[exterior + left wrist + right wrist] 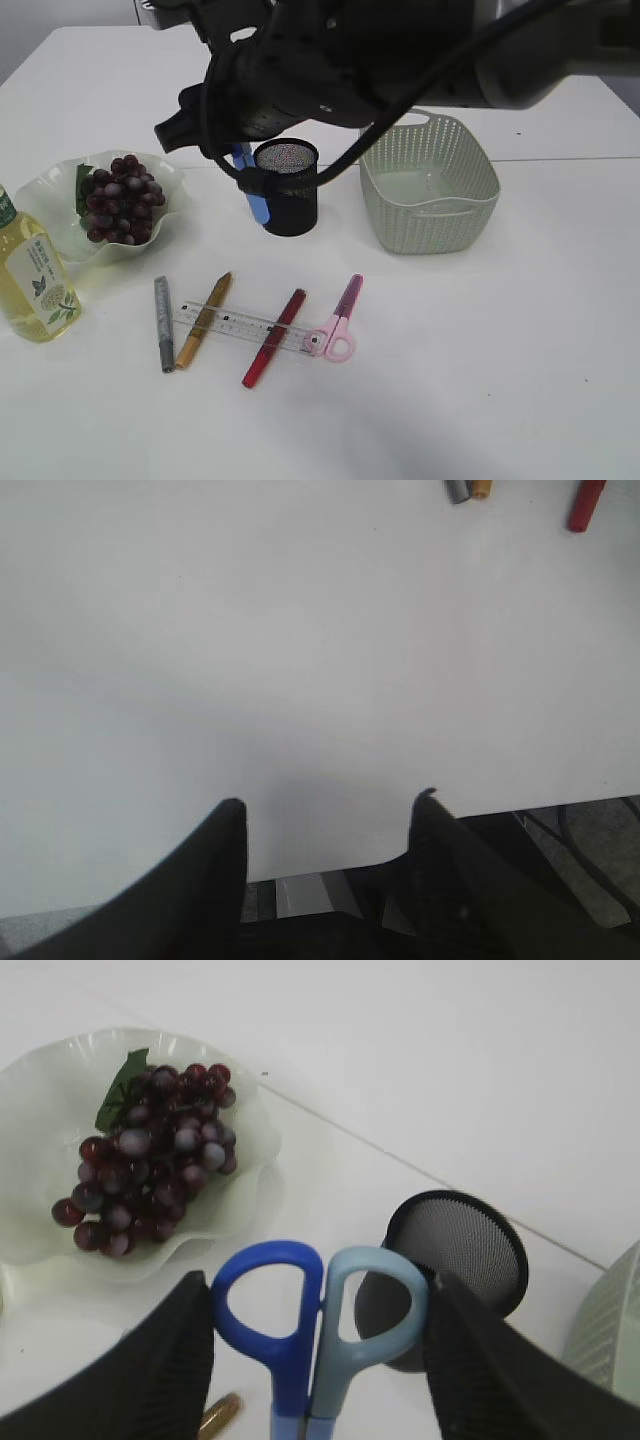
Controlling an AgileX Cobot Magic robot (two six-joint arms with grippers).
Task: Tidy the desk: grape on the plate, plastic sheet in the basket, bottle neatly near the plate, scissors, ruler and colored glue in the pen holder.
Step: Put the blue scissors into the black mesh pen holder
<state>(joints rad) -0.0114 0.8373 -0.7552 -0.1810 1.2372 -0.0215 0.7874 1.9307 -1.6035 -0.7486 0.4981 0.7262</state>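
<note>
Right wrist view: blue scissors (305,1330) between end effector (318,1360) fingers.

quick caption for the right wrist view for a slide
Right hand holding blue scissors beside the mesh pen holder, grapes on plate.

The white surface (480,380) fills nearly every view, crossed at its far side by a thin seam (570,158) where two tops meet. Past its near edge, grey floor (575,835) and dark cables (600,875) show below.
</note>
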